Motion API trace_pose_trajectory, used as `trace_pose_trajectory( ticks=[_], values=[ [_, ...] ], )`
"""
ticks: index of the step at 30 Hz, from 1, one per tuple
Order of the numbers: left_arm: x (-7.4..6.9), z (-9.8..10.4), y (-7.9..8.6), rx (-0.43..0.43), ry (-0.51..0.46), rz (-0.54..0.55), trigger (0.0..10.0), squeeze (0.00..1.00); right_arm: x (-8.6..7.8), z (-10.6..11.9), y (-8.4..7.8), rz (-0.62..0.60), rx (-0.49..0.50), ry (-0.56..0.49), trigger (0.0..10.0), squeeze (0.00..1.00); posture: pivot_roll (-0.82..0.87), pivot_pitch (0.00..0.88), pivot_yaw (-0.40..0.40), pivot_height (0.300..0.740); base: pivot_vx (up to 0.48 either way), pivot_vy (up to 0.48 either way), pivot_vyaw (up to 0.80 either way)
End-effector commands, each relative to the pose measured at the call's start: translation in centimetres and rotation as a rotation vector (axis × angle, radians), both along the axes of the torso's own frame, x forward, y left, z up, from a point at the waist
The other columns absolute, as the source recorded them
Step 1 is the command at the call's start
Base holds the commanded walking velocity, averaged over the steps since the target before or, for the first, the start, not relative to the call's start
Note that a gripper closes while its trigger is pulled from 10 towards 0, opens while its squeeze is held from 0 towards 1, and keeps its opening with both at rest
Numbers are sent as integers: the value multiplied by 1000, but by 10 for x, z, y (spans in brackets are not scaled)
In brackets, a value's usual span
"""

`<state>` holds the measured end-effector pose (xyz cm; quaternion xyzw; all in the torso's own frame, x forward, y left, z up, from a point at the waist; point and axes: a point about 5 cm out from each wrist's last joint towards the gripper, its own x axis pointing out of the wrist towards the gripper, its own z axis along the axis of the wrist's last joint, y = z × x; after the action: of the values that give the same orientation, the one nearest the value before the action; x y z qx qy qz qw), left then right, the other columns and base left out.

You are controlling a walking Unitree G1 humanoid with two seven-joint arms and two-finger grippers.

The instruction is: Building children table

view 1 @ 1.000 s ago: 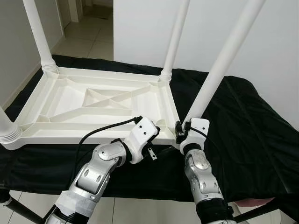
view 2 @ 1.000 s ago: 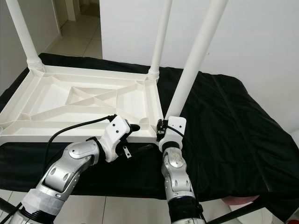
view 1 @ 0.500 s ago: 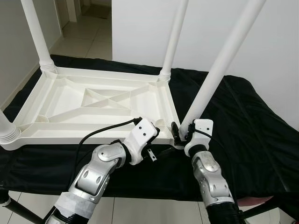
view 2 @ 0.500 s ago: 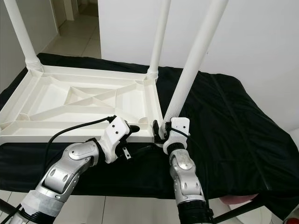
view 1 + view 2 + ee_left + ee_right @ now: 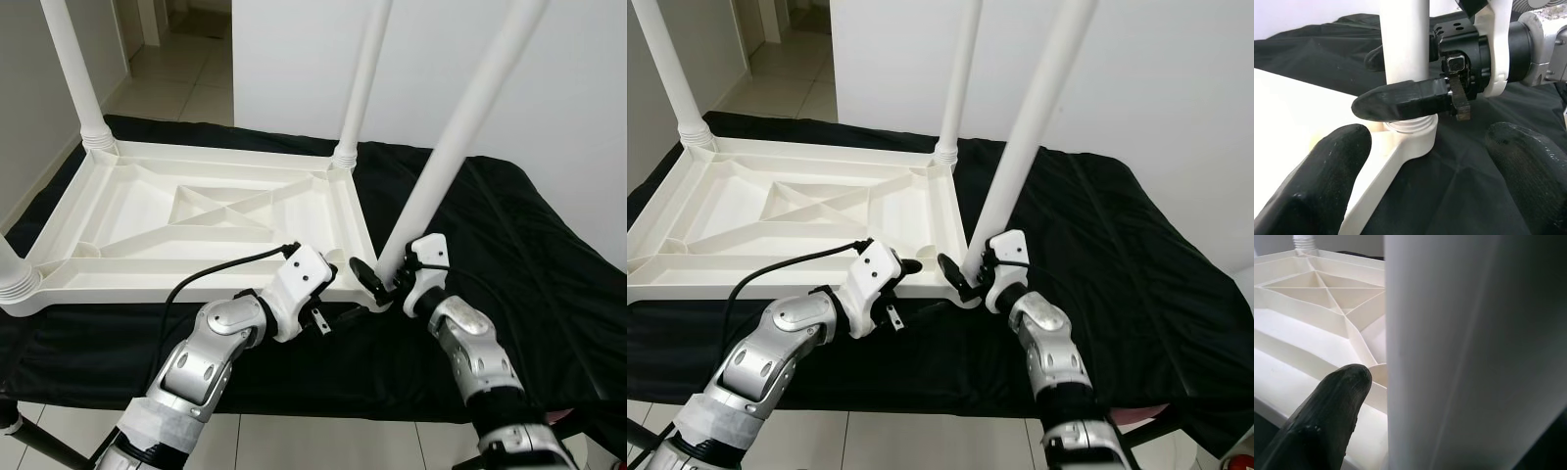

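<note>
Upturned white plastic children's table (image 5: 196, 220) on black-draped desk (image 5: 509, 245) | right pincer (image 5: 965, 274) open around near-corner leg (image 5: 460, 127) just above its socket | left pincer (image 5: 1425, 161) spread wide, empty, beside that corner | leg likely light, stiff, smooth; grip low near socket.

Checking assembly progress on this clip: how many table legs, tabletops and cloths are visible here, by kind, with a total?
White table legs: 4, at and
White tabletop, upside down: 1
Black cloth under it: 1
Total: 6
</note>
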<state>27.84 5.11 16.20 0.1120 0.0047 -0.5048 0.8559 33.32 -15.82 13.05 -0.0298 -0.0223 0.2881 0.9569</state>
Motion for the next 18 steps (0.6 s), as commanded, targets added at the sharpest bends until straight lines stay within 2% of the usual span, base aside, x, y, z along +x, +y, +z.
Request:
trace_pose_trajectory(
  ticks=[1,2,3,4,5,7,8,11,18],
  values=[
    [2,-1,-3,11,-15,18,10000,0,4,-2,0,33,-21,15,10000,0,-7,0,-78,740,0,0,0],
    [2,0,-3,11,-16,16,10000,0,5,-2,1,48,-29,17,10000,0,-7,0,-74,740,0,0,0],
    [2,0,-4,10,-18,15,10000,0,7,-3,2,72,-30,22,8000,0,-7,0,-74,740,0,0,0],
    [2,0,-4,9,-18,14,10000,0,8,-3,3,89,-29,25,8000,0,-7,0,-74,740,0,0,0],
    [3,1,-5,9,-20,10,10000,0,11,-5,4,102,-55,29,3137,0,-8,0,-66,740,0,0,0],
    [3,1,-5,9,-20,10,10000,0,11,-5,4,102,-55,29,3137,0,-8,0,-66,740,0,0,0],
    [2,1,-6,8,-18,2,10000,0,14,-10,5,116,-66,65,0,0,-8,0,-66,740,0,0,0],
    [1,0,-7,13,-16,-9,10000,0,16,-15,8,147,-71,98,0,0,-12,0,-60,740,0,0,0],
    [0,0,-6,15,-15,-9,10000,0,16,-15,7,164,-71,102,0,0,-3,0,-63,740,0,0,0]
  ],
)
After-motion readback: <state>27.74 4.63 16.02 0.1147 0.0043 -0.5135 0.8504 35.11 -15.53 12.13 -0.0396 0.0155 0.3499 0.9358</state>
